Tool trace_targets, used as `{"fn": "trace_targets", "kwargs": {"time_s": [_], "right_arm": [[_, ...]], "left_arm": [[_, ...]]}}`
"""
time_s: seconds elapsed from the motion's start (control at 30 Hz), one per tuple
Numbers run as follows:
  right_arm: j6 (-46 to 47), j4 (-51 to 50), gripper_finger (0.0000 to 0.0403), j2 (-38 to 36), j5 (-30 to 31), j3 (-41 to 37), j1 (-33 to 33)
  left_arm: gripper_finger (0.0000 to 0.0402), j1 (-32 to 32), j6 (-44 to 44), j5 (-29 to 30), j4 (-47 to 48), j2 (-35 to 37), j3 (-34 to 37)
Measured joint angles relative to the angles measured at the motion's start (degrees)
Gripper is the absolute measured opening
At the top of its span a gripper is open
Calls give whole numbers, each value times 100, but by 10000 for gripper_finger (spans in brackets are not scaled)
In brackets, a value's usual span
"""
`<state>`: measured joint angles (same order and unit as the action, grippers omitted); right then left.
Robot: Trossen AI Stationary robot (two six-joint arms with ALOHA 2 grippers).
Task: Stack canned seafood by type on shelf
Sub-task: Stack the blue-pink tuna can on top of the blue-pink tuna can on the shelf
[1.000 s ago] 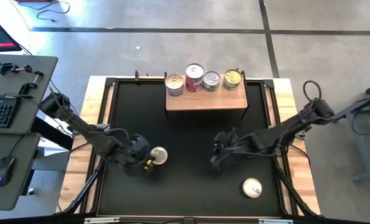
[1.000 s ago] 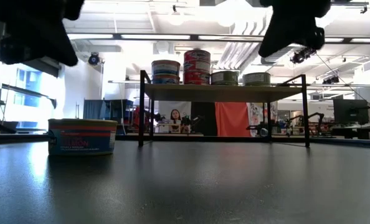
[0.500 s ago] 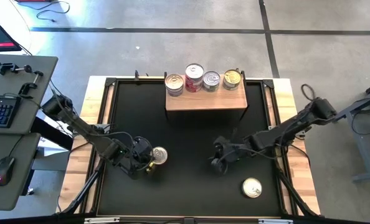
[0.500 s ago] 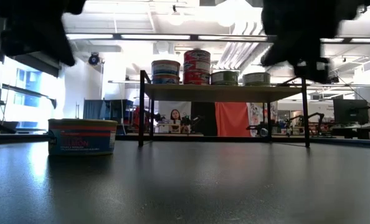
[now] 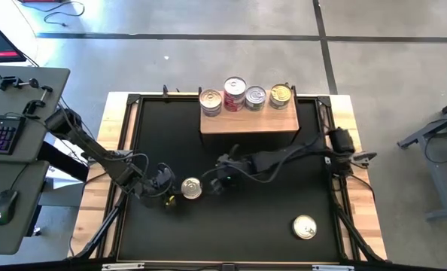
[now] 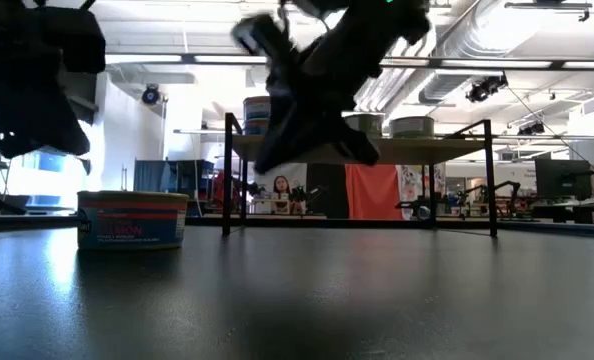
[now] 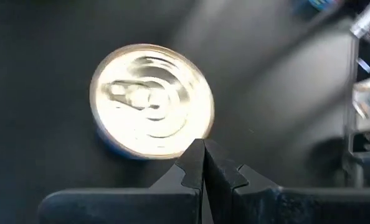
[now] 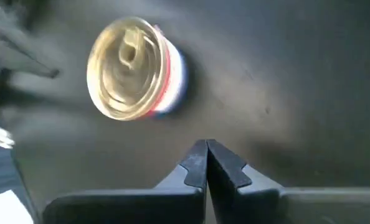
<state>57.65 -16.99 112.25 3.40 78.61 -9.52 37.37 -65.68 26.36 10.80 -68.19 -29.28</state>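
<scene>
Two hands flank one can [image 5: 191, 188] on the counter [image 5: 231, 241]: the left hand [image 5: 168, 193] and right hand [image 5: 212, 184], both closed and empty. Another can [image 5: 305, 226] lies well apart. Cans in four spots, some stacked, line the shelf [image 5: 248, 121].

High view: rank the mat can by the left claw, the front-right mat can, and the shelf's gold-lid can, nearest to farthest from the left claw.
1. Can by the left claw, just right of the left claw, which is shut.
2. Front-right mat can.
3. Gold-lid can, right end of the shelf.

The can [image 6: 132, 220] on the mat carries a label whose big word ends "MON".
</scene>
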Motion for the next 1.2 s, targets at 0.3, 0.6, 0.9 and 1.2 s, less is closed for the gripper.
{"fn": "trace_targets", "kwargs": {"time_s": [0.3, 0.6, 0.9, 1.2], "right_arm": [[684, -282, 0, 1410, -642, 1228, 140], [601, -647, 0, 1897, -339, 1828, 150], [125, -1129, 0, 1475, -35, 1838, 162], [-10, -1528, 0, 1042, -390, 1842, -35]], "left_arm": [[0, -32, 717, 227, 189, -239, 226], [0, -198, 747, 598, -242, -738, 207], [0, -333, 757, 235, -1243, -1528, 208], [0, -817, 894, 17, -1452, -2571, -292]]}}
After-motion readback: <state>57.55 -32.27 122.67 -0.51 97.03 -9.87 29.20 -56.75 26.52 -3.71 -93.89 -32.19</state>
